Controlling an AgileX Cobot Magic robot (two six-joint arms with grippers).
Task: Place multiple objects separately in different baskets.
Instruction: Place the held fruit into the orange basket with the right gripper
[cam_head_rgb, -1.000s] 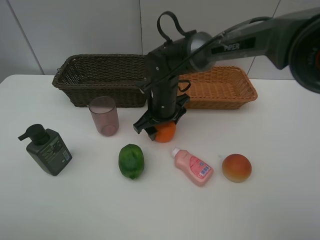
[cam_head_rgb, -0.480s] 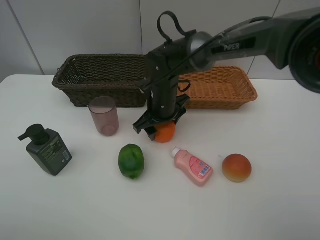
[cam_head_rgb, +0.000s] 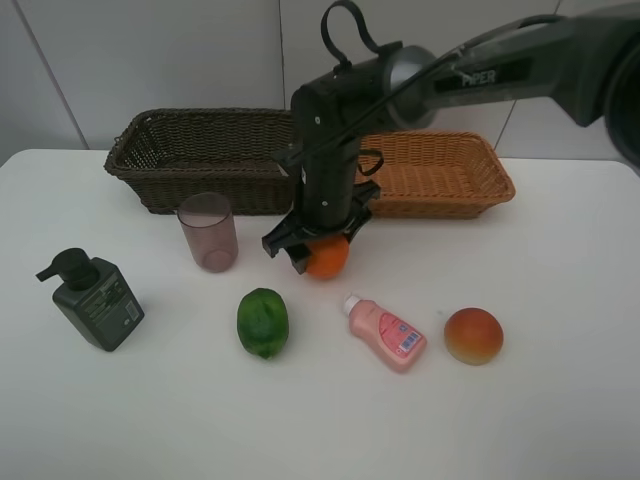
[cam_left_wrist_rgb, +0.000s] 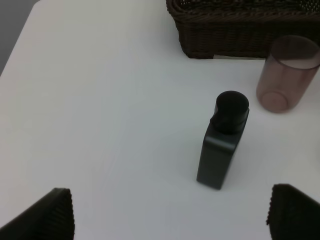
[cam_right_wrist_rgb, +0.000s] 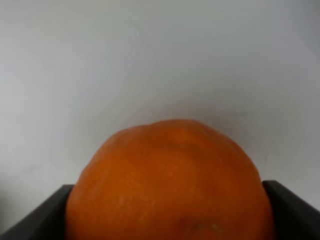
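My right gripper is shut on the orange and holds it just above the table, in front of the gap between the two baskets. The orange fills the lower middle of the right wrist view. The dark brown basket stands at the back left, the light orange-tan basket at the back right. The mauve cup, dark green pump bottle, green oval fruit, pink bottle and red-yellow fruit rest on the table. My left gripper is open short of the pump bottle.
The white table ends at a grey-white wall behind the baskets. In the left wrist view the cup stands next to the dark basket's corner. The left arm does not show in the exterior view.
My right arm has lifted a little, and the orange has risen slightly with the gripper. The other objects have not moved.
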